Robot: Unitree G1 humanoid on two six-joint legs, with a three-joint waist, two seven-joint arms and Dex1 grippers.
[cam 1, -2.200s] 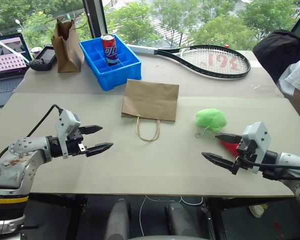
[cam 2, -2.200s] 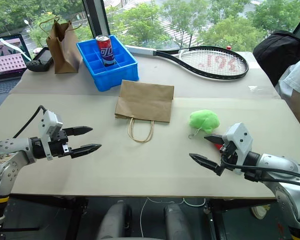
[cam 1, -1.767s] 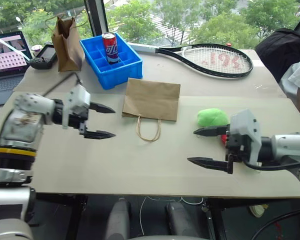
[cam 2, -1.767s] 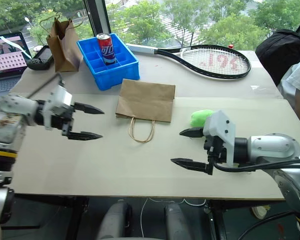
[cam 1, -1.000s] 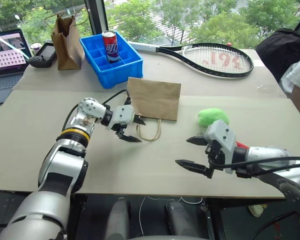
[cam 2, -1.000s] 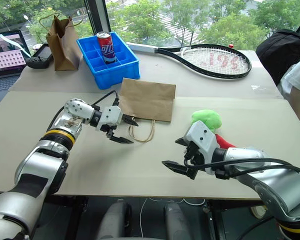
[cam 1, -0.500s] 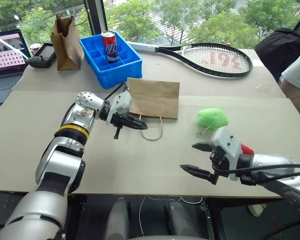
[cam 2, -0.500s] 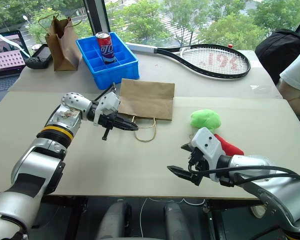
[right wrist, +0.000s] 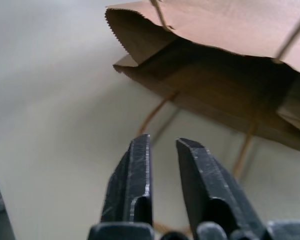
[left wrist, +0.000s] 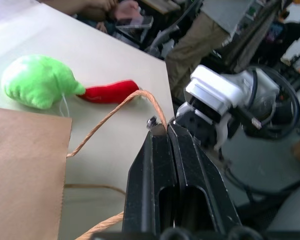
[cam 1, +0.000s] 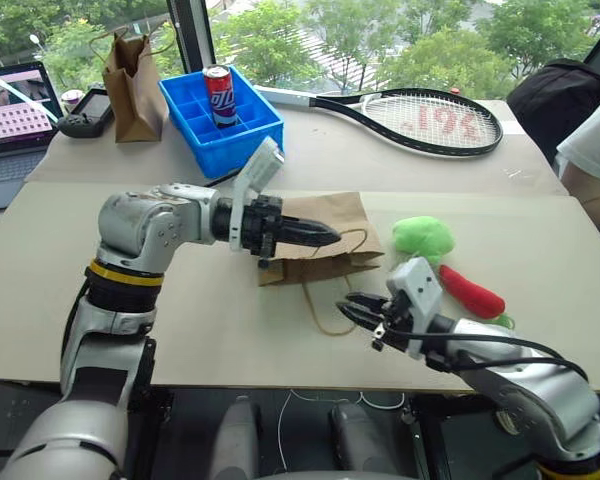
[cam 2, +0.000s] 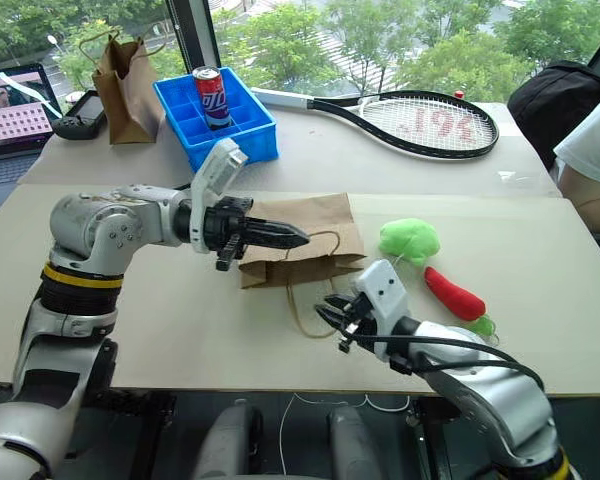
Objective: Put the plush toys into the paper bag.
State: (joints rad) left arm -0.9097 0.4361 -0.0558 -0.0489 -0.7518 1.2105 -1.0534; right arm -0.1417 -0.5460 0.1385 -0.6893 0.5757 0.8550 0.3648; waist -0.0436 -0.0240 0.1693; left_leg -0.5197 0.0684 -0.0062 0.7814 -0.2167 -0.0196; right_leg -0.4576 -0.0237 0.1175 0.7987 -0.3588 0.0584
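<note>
the right gripper point(cam 1: 358, 312) is hovering low near the table's point(cam 1: 180, 330) front edge, fingers nearly closed on nothing, just beside the lower handle loop. the left gripper point(cam 1: 325, 236) is pinching the upper handle point(left wrist: 110, 117), lifting the paper bag point(cam 1: 325, 215). behind lie 2 plush toys, green point(cam 1: 423, 237) and red chili point(cam 1: 470, 291).

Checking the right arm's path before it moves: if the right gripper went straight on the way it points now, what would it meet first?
Most likely the paper bag: the right gripper points at its raised open mouth, with the lower cord handle on the table just ahead. Depth is unclear, so it might brush that handle first.
</note>
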